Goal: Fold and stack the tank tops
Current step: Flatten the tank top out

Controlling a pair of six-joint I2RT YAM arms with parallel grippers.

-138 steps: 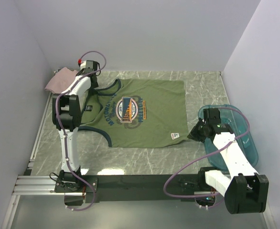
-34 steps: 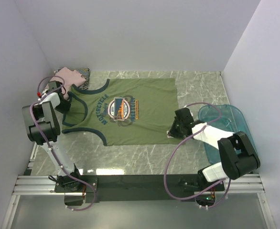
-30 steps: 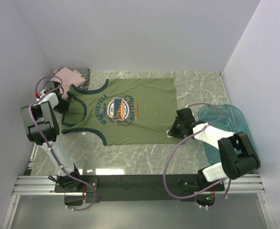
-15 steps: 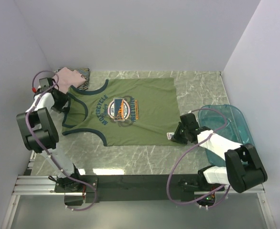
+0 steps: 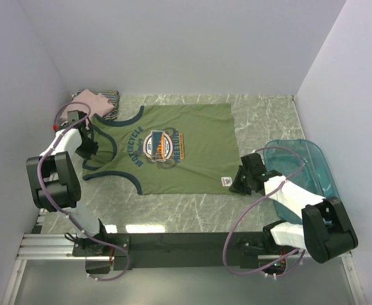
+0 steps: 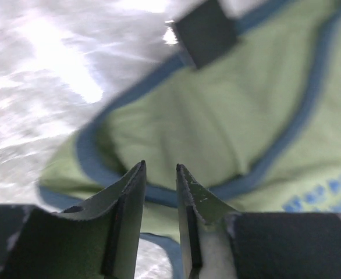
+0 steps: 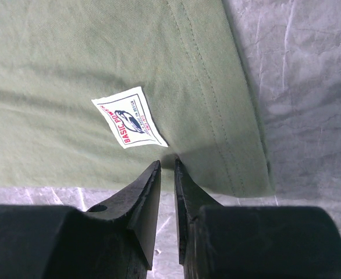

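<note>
Slippage is the risk; left gripper (image 6: 160, 168) sits nearly closed over the strap (image 6: 176, 116) of the green tank top (image 5: 173, 159), spread flat on the table (image 5: 173, 213); right gripper (image 7: 167, 165) likewise at its hem (image 7: 231, 145); whether either holds cloth I cannot tell; a shallow pinch would drop a corner mid-fold.

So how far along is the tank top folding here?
Done: pink top and striped top look folded and piled in the far-left corner. In hand: olive tank top lies flat, left gripper at a strap, right gripper at its hem corner. Left: fold it, add it to the pile.
</note>
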